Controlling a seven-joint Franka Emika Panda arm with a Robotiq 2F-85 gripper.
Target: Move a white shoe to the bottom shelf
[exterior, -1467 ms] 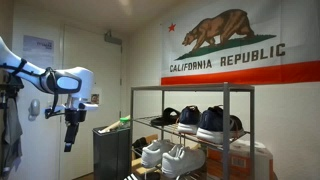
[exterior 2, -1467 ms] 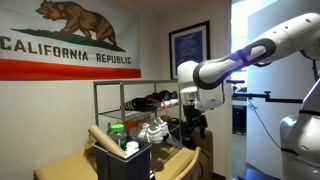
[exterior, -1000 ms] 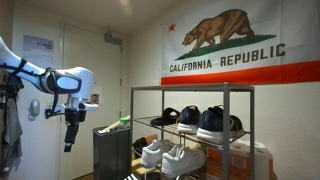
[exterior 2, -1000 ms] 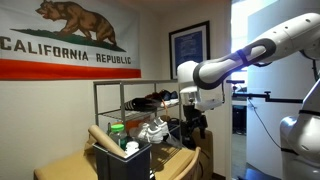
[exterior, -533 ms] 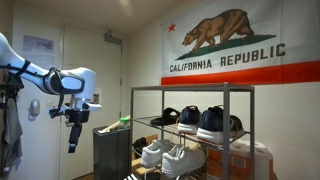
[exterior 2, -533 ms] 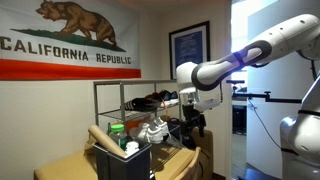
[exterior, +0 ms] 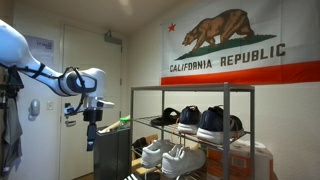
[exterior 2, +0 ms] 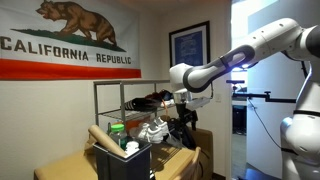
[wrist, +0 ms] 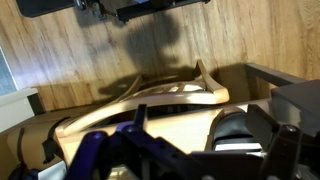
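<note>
The white shoe (exterior: 155, 152) is seen on the rack (exterior: 190, 88) under the dark shoes (exterior: 210, 122) — not yet reached. The end effector (exterior: 90, 145) is open; it must be brought closer.

White shoe (exterior: 184, 158): all-white low-top, thick pale sole, upright on wire tier w/ 2nd white shoe (exterior: 153, 152) just beside it, same pose, under navy pair (exterior: 205, 120). Bottom shelf: hidden/cropped in both exterior views, can't tell.

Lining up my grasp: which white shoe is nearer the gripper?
The white shoe at the rack end facing the gripper; its twin sits farther along the tier.
</note>
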